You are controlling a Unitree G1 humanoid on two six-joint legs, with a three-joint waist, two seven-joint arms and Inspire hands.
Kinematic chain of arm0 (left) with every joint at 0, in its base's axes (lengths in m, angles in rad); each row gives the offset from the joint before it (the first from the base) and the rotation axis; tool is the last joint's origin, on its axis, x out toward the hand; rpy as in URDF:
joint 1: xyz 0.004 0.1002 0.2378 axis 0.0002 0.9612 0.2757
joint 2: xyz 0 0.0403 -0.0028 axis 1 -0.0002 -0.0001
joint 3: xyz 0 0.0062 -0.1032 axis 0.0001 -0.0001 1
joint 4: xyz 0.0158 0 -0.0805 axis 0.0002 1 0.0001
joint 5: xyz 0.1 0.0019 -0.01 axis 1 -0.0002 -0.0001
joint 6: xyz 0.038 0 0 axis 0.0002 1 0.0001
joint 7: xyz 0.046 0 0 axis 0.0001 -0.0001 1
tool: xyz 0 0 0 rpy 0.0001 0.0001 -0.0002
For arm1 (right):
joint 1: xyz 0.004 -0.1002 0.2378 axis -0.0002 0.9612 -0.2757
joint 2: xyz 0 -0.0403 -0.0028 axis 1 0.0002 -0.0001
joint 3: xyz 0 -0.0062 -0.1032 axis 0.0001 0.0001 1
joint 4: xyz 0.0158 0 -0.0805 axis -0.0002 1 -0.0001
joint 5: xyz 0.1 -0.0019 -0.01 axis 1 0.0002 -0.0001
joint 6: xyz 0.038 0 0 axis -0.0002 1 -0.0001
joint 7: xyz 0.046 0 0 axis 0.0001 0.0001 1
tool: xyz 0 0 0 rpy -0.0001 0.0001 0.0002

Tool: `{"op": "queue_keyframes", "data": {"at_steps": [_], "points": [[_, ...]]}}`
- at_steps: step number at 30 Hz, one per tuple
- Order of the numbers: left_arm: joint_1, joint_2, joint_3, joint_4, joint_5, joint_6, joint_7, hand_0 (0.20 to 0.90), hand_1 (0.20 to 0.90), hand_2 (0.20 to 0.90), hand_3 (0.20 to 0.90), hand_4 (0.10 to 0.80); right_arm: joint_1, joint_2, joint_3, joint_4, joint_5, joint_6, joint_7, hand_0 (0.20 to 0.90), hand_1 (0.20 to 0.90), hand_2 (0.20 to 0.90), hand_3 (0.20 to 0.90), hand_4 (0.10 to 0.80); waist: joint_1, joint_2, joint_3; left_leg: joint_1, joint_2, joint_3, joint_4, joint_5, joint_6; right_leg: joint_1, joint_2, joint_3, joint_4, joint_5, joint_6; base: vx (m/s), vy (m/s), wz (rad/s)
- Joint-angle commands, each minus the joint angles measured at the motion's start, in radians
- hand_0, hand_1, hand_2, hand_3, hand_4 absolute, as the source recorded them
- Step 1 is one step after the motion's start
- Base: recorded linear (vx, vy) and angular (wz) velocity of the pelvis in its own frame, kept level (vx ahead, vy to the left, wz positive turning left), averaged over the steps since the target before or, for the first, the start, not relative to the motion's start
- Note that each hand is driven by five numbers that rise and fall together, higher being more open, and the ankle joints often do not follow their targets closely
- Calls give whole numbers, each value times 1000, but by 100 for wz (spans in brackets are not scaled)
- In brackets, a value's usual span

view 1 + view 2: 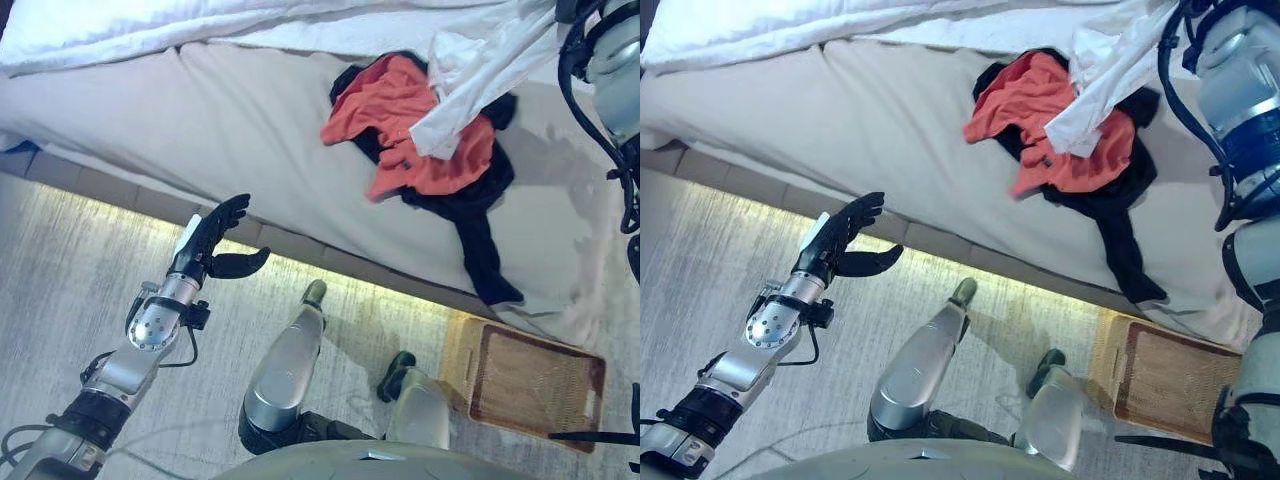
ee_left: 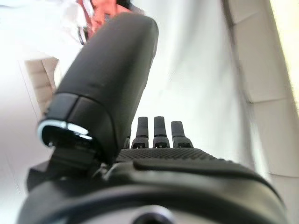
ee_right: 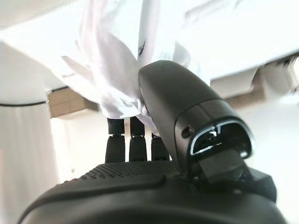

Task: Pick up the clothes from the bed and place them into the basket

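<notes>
A pile of clothes lies on the bed (image 1: 200, 130) at the right: an orange garment (image 1: 400, 120) on top of a black garment (image 1: 480, 230) whose leg trails toward the bed's edge. A white garment (image 1: 470, 80) hangs over the pile from the upper right. In the right wrist view my right hand (image 3: 177, 107) has thumb and fingers curled on this white garment (image 3: 107, 60), lifted above the bed. My left hand (image 1: 215, 240) is open and empty, over the floor at the bed's near edge. The woven basket (image 1: 530, 380) stands on the floor below the pile.
A white duvet (image 1: 150, 25) is bunched along the far side of the bed. The bed's lit lower edge (image 1: 300, 245) runs diagonally across the view. Grey carpet (image 1: 60, 280) lies between me and the bed.
</notes>
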Motion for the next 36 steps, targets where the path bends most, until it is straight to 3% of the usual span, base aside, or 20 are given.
{"op": "queue_keyframes", "data": {"at_steps": [1, 5, 14, 21, 30, 36], "points": [[31, -37, -6, 45, 40, -22, 20, 900, 900, 900, 900, 800, 29, -98, -6, -80, -15, -53, -70, 300, 300, 300, 200, 100, -76, -18, -254, 60, 80, 72, -22, -72, 16, -7, 52, 15, -25, 68, -46, 76, 36, -46], [28, -50, -8, 82, 35, 15, 54, 900, 900, 900, 900, 800, 165, -143, -120, -182, -6, -83, -64, 300, 300, 300, 200, 100, -160, -23, -324, 172, 129, 148, -162, -28, 1, 36, 88, 69, -140, 121, -25, 50, 24, -48], [-16, -103, -1, 163, 57, 59, 71, 900, 900, 900, 900, 800, 394, -189, -341, -313, -13, -66, -37, 300, 300, 300, 200, 100, -273, -27, -390, 298, 192, 254, -360, 31, -35, 66, 128, 149, -300, 211, 0, 7, -15, -50], [-31, -143, 18, 156, 84, 89, 88, 900, 900, 900, 900, 800, 616, -139, -538, -401, -1, -49, -66, 300, 300, 300, 200, 100, -325, -14, -387, 365, 226, 356, -434, 56, -56, 78, 122, 117, -346, 244, 15, -18, -46, -44], [-41, -167, 38, 158, 114, 120, 73, 900, 900, 900, 900, 800, 930, -45, -759, -452, 1, -26, -106, 300, 300, 300, 200, 100, -376, 0, -381, 372, 240, 358, -443, 54, -63, 79, 144, 160, -349, 237, 4, -1, -66, -15], [-46, -165, 30, 151, 134, 134, 54, 900, 900, 900, 900, 800, 960, -29, -744, -433, -13, -34, -22, 300, 300, 300, 200, 100, -383, 11, -366, 374, 250, 364, -443, 60, -68, 69, 148, 169, -340, 233, 0, -7, -98, -4]]}}
